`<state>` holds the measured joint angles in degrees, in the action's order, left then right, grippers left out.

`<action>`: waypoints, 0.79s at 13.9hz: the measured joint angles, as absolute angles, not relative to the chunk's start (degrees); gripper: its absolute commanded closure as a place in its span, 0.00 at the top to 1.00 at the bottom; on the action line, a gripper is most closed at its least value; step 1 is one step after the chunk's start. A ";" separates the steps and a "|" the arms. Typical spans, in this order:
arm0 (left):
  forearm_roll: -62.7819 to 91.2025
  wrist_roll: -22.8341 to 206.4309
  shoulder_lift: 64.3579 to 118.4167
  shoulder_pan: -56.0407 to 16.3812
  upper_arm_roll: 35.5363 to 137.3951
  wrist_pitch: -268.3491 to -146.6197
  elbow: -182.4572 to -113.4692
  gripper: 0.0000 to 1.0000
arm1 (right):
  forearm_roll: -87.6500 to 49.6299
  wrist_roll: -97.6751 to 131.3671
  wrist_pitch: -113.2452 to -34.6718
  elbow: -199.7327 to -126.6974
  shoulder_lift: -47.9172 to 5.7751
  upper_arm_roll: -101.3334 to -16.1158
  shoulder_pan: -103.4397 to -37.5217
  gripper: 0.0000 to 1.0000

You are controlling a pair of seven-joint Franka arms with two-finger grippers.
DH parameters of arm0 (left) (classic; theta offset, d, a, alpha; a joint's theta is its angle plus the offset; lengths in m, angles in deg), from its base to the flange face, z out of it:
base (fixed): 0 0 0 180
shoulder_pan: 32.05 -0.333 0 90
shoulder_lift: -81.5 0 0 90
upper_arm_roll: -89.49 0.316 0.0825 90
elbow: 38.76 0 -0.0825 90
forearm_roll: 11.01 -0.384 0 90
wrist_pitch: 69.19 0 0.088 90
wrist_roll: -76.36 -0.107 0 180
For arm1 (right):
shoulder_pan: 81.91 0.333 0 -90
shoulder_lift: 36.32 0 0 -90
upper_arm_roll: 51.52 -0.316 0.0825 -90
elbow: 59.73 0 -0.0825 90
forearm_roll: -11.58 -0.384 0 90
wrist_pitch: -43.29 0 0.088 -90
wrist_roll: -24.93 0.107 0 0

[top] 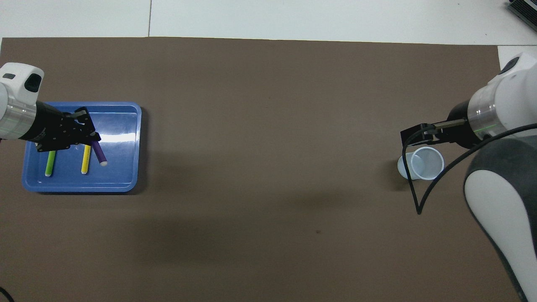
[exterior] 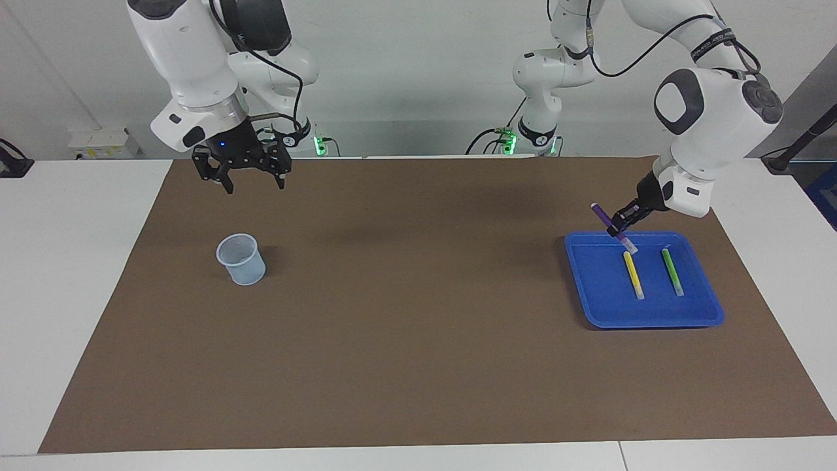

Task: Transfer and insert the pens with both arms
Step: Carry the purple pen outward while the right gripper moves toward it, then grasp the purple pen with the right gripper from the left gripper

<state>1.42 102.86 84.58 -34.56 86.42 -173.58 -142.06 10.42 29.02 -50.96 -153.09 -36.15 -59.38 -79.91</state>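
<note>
My left gripper (exterior: 620, 226) (top: 89, 137) is shut on the purple pen (exterior: 609, 221) (top: 99, 153). It holds the pen tilted in the air over the blue tray (exterior: 654, 315) (top: 126, 178), whitish cap end lowest. The yellow pen (exterior: 633, 275) (top: 85, 159) and the green pen (exterior: 672, 271) (top: 50, 163) lie side by side in the tray. My right gripper (exterior: 254, 186) (top: 413, 136) hangs open and holds nothing, over the mat by the pale cup (exterior: 241, 259) (top: 421, 164).
A brown mat (exterior: 418, 340) covers most of the white table. The tray sits toward the left arm's end and the cup toward the right arm's end. A black cable (top: 419, 201) loops down from the right wrist beside the cup.
</note>
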 measured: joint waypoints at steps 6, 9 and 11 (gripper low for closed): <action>4.74 127.02 79.15 -34.22 85.04 -171.87 -141.71 0.00 | 1.19 32.46 -62.07 -157.26 -36.84 -61.79 -78.85 1.00; 6.44 139.35 78.33 -33.85 82.77 -171.90 -141.70 0.00 | 0.86 35.07 -64.66 -158.14 -37.20 -61.84 -76.11 1.00; 9.23 145.07 77.85 -33.81 81.63 -171.91 -141.70 0.00 | -2.24 35.80 -66.28 -158.83 -37.24 -61.85 -75.37 1.00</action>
